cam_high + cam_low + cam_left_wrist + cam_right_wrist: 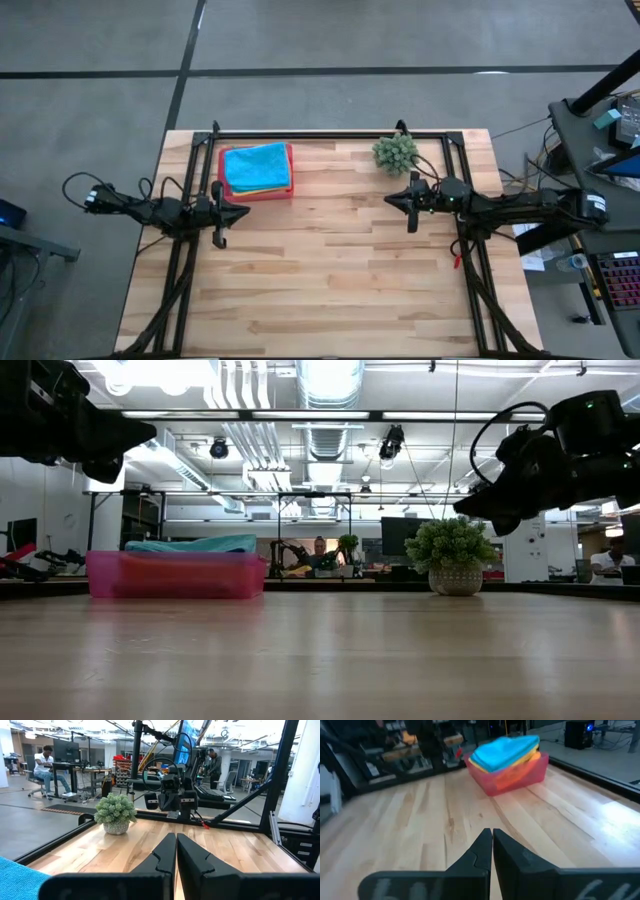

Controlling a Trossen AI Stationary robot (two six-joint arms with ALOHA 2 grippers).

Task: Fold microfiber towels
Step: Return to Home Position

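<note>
High view: left gripper, closed and empty, is hovering beside the pink tray; microfiber towels are lying stacked inside it, blue uppermost; right gripper, likewise closed, is hanging near the plant. Folding is looking finished.

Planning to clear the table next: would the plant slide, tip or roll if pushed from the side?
It would probably slide rather than roll: the plant stands upright in a pot that sits flat on the table. A push high up might tip it, since the bushy top is wider than the pot. Leafy and compact, it is likely light.
</note>
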